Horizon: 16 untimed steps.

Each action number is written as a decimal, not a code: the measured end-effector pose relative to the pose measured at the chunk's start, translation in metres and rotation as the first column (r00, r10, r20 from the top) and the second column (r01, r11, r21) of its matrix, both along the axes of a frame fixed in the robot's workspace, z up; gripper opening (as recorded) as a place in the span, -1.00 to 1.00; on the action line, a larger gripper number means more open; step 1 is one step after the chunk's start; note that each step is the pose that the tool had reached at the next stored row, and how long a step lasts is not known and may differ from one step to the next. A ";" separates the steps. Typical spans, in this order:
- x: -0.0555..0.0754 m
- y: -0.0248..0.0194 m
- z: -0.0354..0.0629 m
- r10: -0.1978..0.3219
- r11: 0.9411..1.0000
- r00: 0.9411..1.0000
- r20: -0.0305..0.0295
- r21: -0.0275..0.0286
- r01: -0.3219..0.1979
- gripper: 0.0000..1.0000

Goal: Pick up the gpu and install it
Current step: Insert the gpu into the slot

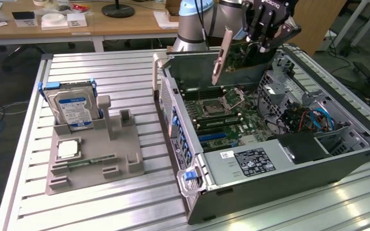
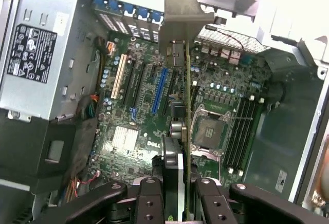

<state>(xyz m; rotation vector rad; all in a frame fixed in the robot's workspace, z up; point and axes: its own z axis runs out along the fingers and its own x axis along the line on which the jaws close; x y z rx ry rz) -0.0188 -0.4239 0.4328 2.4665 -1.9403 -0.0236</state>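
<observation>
Wrist view: the black two-fingered pincer is clamped partway shut on the gpu, a thin dark circuit card with silvery end bracket, hanging edge-down over the green motherboard. Judged mid-carry: seating calls for lining its edge over the long blue slot, lying slightly aside. Beyond, the walls of the open grey computer case stand well clear.

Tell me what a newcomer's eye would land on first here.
The open computer case on the exterior view's right draws the eye first, its motherboard bared. Above its far end the pincer holds the gpu, metal bracket pointing down. On the exterior view's left, a blue-labelled hard drive stands in a grey holder.
</observation>
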 end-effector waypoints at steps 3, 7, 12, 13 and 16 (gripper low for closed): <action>0.000 -0.0001 -0.0037 -0.007 1.000 1.000 0.008 0.000 0.007 -0.44; -0.001 -0.0001 -0.0086 -0.043 0.999 0.999 0.014 0.000 0.043 -0.44; -0.001 -0.0001 -0.0106 -0.065 0.998 0.998 0.017 0.000 0.065 -0.44; -0.001 -0.0001 -0.0107 -0.065 0.998 0.998 0.018 0.000 0.065 -0.44; -0.001 -0.0001 -0.0107 -0.065 0.998 0.998 0.018 0.000 0.065 -0.44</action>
